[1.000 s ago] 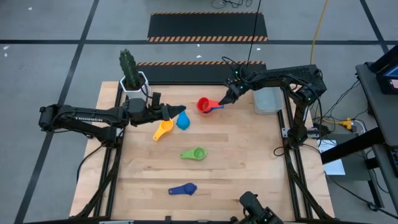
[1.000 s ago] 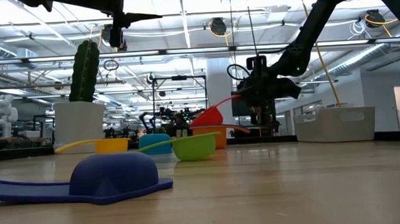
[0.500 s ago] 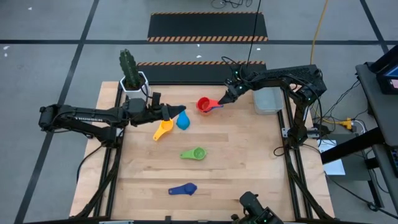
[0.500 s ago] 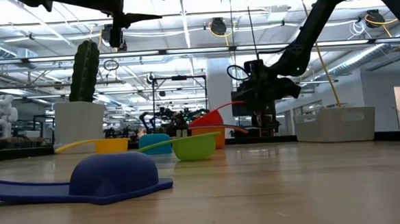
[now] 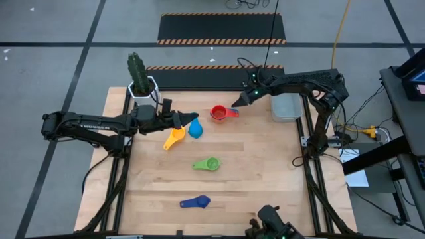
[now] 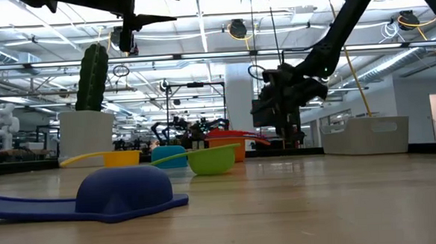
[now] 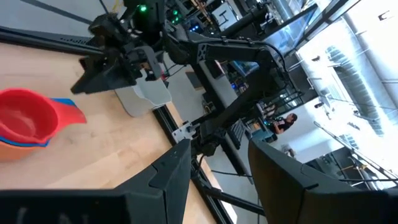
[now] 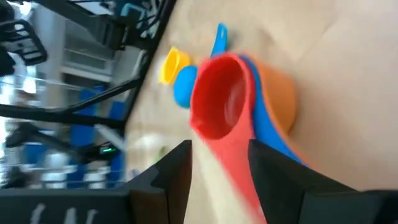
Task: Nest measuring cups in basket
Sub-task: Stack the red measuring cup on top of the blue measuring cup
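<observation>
Nested stack of measuring cups, red cup innermost over a light blue and an orange one, sits on the tabletop at about 12 o'clock, well short of the basket at 1–2 o'clock. Right end effector is just beside the stack's handles on the basket side, fingers apart, gripping nothing. Left end effector hovers at 10–11 o'clock over the light blue cup and yellow cup, fingers apart, empty. Green cup lies near centre, dark blue cup at 6–7 o'clock. Judgement: cups are light, rigid, smooth moulded plastic with round bowls and flat handles; likely slippery and prone to skid or unnest when nudged. Best hold is across the stacked flat handles. Basket is thin opaque grey plastic and may slide on contact.
</observation>
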